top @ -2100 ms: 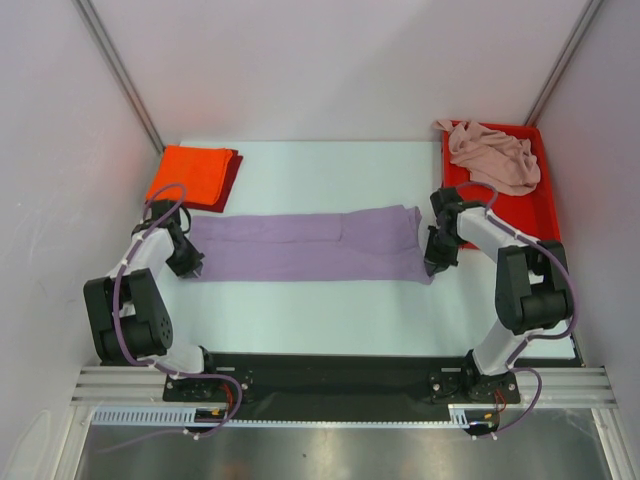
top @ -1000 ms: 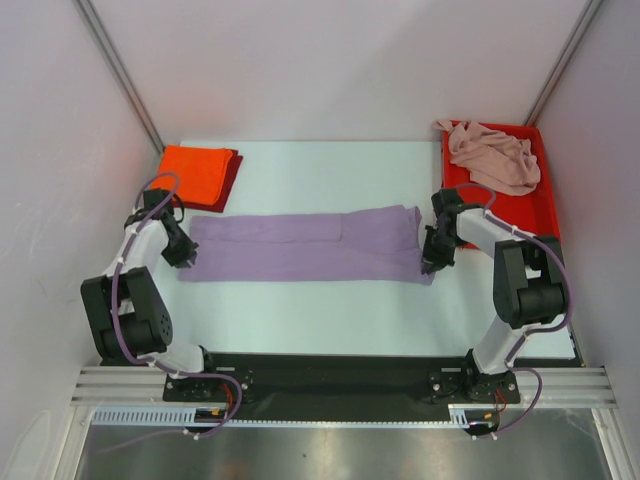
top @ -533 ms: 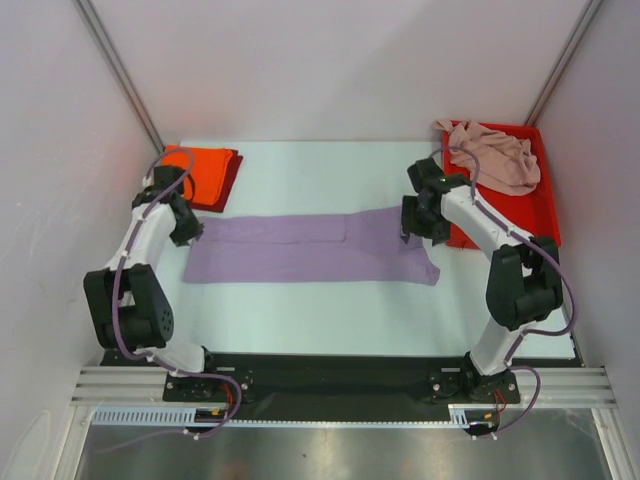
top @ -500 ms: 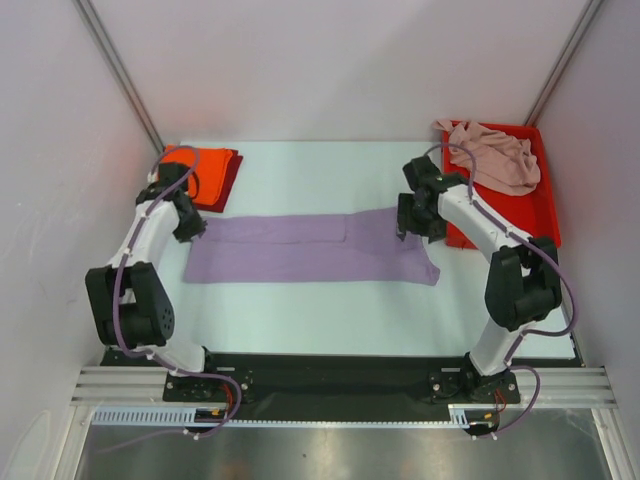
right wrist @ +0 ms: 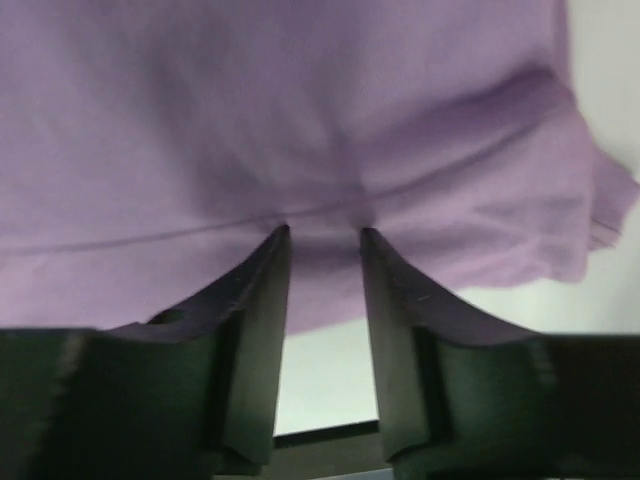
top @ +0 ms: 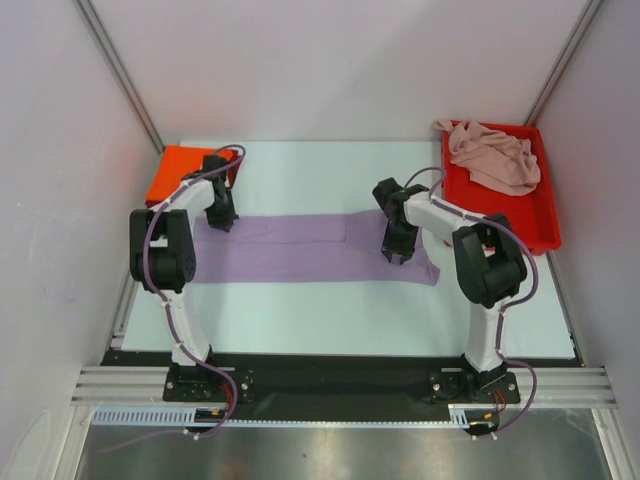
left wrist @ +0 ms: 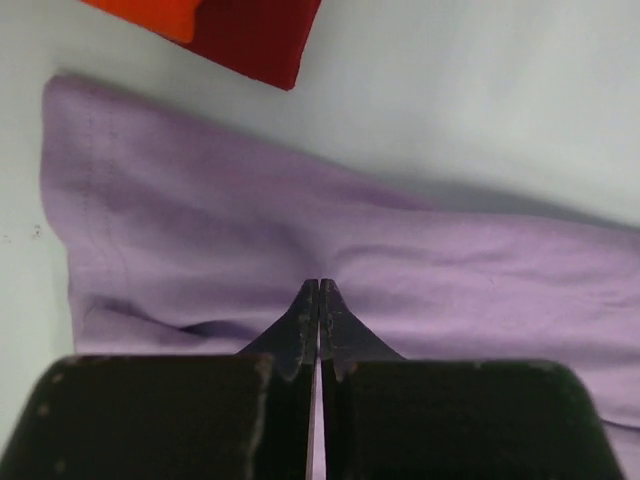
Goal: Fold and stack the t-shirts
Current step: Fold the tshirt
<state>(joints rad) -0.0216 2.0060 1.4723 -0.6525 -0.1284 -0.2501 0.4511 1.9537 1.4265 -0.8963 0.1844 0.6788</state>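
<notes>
**Supervisor:** Report the position of the work piece.

**Operator:** The lavender t-shirt (top: 300, 250) is lying flat on the table (top: 320, 320) as a long band running left to right between the two arms. The orange-red t-shirt (top: 172, 175) is sitting folded on the dark red t-shirt (left wrist: 255, 35) at the far left corner, just beyond the band's left end. The pale pink t-shirt (top: 495, 155) is lying crumpled in the red tray (top: 540, 228) at the far right.

**Supervisor:** Report tool state.

**Operator:** I am reading the left gripper (left wrist: 318, 292) as fully closed, fingertips meeting. Creases in the cloth are running beneath the tips, but it is empty, just above the lavender t-shirt near its left end. The right gripper (right wrist: 322, 238) is standing part open with its tips down on the band's right portion. A ridge of cloth is sitting between the jaws, and it is not clamped.

**Supervisor:** Which step is in hand?

**Operator:** I am judging it as taking hold for the crosswise fold. The lengthwise folds look done.

**Supervisor:** Requirement for the next move?

**Operator:** I am planning to close the right jaws on that ridge, take hold with the left gripper too and confirm both grips. The fold then calls for lifting evenly and keeping the edges aligned.
</notes>
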